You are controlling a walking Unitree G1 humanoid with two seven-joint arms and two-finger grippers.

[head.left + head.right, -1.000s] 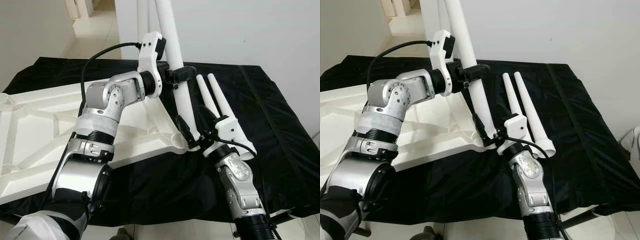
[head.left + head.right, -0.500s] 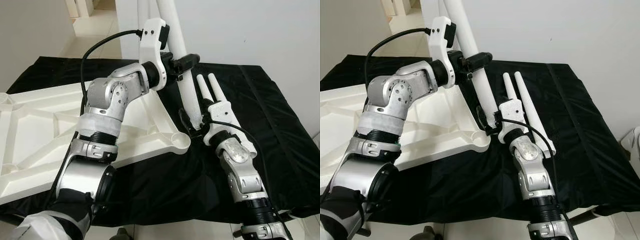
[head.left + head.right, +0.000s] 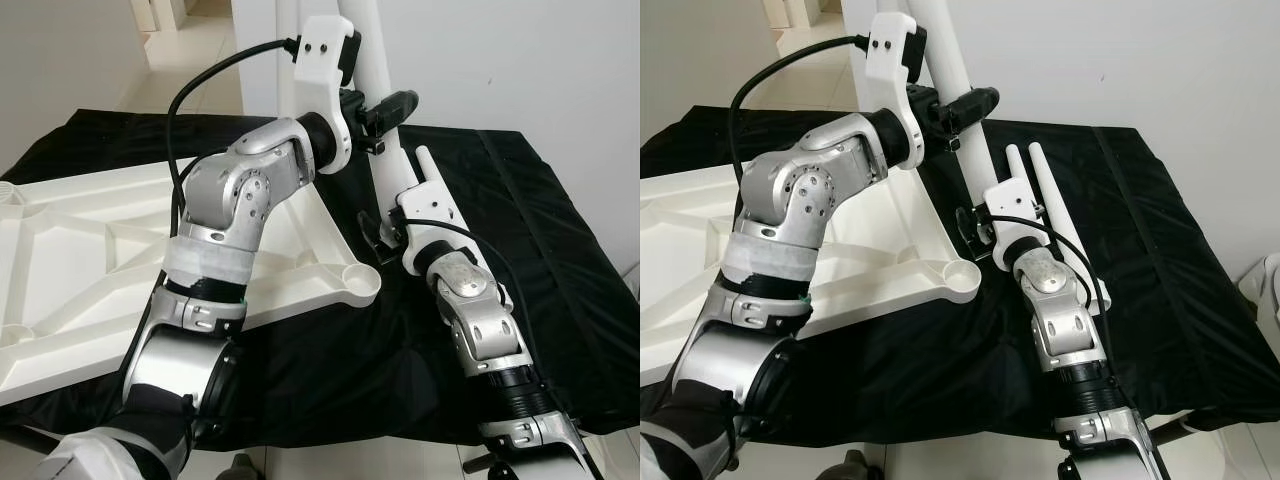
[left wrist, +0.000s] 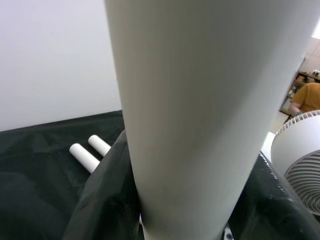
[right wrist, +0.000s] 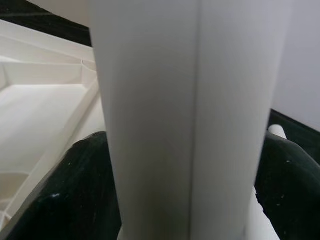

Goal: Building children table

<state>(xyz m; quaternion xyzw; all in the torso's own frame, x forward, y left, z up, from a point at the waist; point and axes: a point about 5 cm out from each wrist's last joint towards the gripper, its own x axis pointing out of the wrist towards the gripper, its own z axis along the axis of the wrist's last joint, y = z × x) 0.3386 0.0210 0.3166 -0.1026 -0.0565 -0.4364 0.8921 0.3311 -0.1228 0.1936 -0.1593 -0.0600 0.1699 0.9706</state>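
Observation:
A long white table leg (image 3: pixel 388 165) stands steeply tilted, its top leaning away to the left and out of view. My left gripper (image 3: pixel 385 108) is shut on it high up. My right gripper (image 3: pixel 378 232) is shut on it near its lower end. In the wrist views black fingers (image 4: pixel 102 200) (image 5: pixel 80 190) flank the leg (image 4: pixel 180 115) (image 5: pixel 185 120). The white tabletop (image 3: pixel 90 250) lies underside up on the left. Its round corner socket (image 3: pixel 358 283) sits just left of the right gripper and holds nothing. The leg's foot shows between my right gripper's fingers.
Two loose white legs (image 3: pixel 1040 180) lie side by side on the black cloth (image 3: pixel 530 230) behind my right wrist. A white wall rises behind the table. A white fan (image 4: pixel 300 150) and a person in orange (image 4: pixel 307 97) appear in the left wrist view.
My left arm has carried the leg's upper part upward and a little to the right. Its lower end has moved away from the tabletop's corner, leaving the socket in plain sight.

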